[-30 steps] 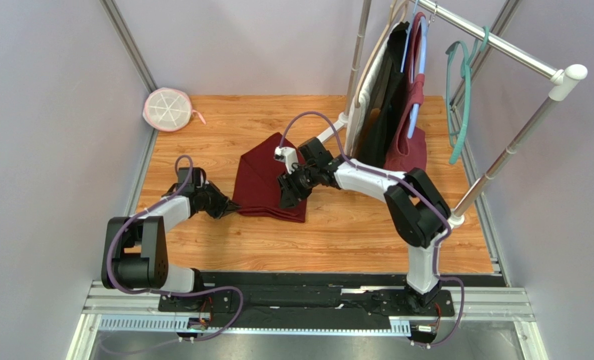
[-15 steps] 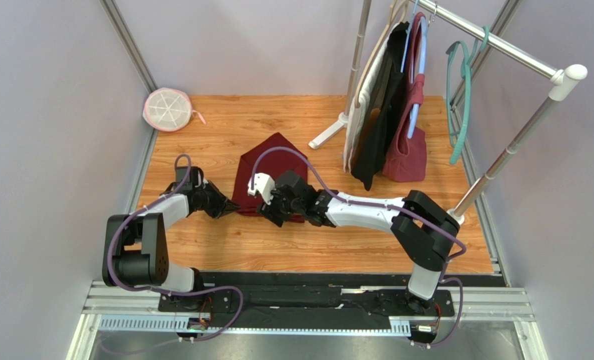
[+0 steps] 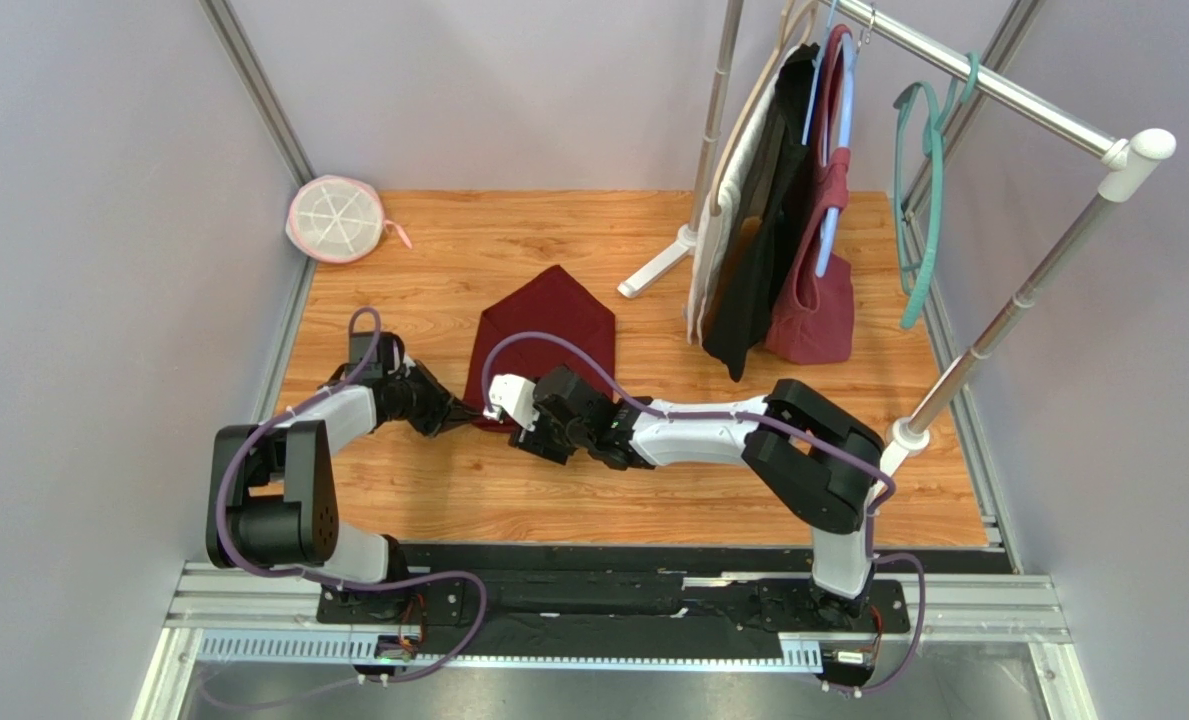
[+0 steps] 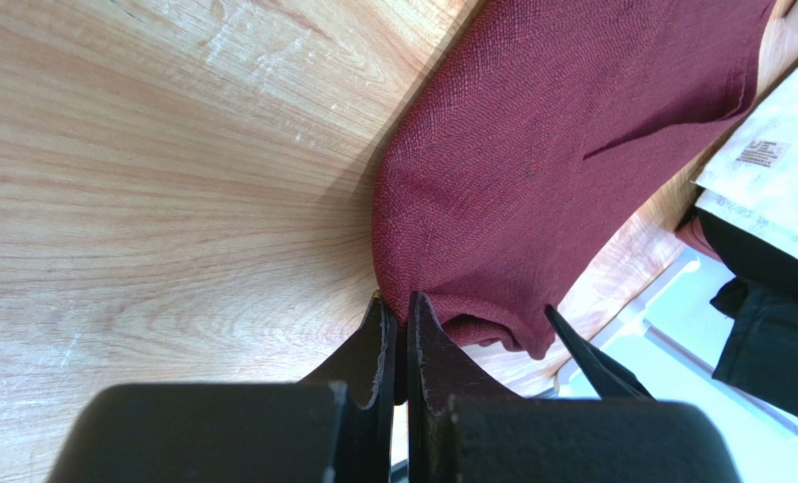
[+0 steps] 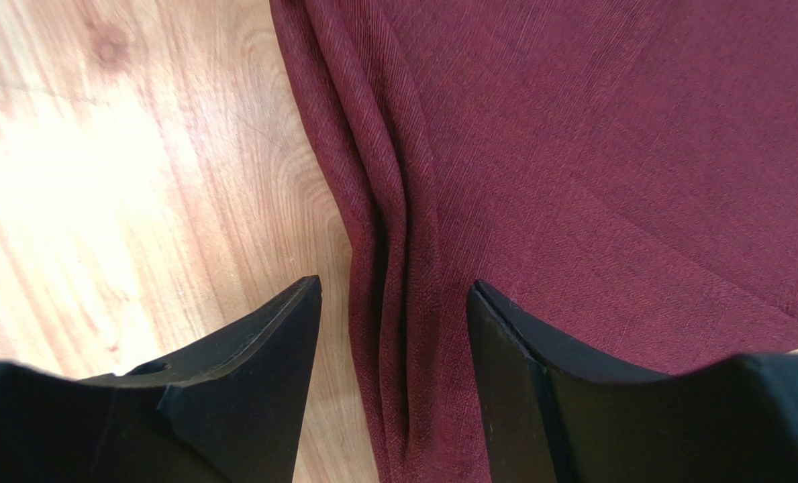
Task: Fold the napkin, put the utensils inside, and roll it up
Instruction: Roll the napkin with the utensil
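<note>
Wooden table point(image 3: 675, 495) between grey walls, garment rack point(image 3: 1006, 90) at the far right. Position: the napkin point(image 3: 548, 315) lies mid-table, folded into layers with a pointed far end. Status, left gripper point(image 4: 398, 302): jaws together, apparently pinching the napkin's near left corner. Status, right gripper point(image 5: 393, 292): jaws apart, straddling the bunched pleats along the near edge, not clamped. No utensils are visible in any view. Assessment: folding is partly done and looks uneven; placing the utensils and rolling are not yet begun
</note>
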Motion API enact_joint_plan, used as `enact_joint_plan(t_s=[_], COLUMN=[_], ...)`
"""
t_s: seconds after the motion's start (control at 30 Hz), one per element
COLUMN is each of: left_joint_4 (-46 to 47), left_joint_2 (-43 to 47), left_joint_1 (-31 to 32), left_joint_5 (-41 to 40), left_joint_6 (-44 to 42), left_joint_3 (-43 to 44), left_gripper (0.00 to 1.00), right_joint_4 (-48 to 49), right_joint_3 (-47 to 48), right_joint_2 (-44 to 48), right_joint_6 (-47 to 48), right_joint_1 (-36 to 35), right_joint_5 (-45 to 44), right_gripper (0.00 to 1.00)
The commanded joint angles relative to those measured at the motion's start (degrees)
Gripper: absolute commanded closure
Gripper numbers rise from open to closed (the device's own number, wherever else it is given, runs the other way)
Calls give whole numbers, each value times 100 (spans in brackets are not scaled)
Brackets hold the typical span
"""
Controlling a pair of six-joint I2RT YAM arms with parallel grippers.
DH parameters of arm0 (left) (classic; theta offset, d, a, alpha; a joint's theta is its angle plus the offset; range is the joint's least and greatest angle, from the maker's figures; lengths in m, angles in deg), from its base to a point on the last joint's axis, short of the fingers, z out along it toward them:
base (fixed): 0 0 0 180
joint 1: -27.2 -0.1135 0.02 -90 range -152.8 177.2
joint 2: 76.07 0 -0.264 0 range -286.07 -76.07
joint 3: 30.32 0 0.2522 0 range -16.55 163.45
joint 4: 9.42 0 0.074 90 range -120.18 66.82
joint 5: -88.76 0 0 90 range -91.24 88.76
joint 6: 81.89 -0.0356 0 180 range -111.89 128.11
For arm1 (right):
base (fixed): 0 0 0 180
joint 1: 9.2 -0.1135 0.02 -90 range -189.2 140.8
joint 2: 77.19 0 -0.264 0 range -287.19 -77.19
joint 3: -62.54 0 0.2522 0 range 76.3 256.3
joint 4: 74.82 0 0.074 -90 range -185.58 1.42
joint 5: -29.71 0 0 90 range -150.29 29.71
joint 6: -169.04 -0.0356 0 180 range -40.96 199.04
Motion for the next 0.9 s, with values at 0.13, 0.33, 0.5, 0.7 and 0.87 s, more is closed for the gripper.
enact_joint_plan(t_s=[0.13,0.33,0.5,0.7,0.87], left_joint_4=[-32,-32,-32,21,12], left_joint_2=[-51,-43,1,720,1644], left_joint_1=[-95,-113,-122,-131,-131], left_joint_5=[176,211,282,-252,-886], left_joint_6=[-153,-179,-328,-592,-873], left_joint_3=[239,274,353,380,91], left_gripper=[100,100,95,36,34], right_joint_4=[101,-319,-1084,-2367,-3360], right_joint_3=[193,395,658,1405,2239], right_joint_2=[-317,-642,-652,-722,-1012], right_joint_6=[287,226,-72,-889,-1883], right_joint_1=[-101,-110,-84,205,592], right_joint_5=[-267,-592,-206,989,2269], right_gripper=[43,79,100,100,100])
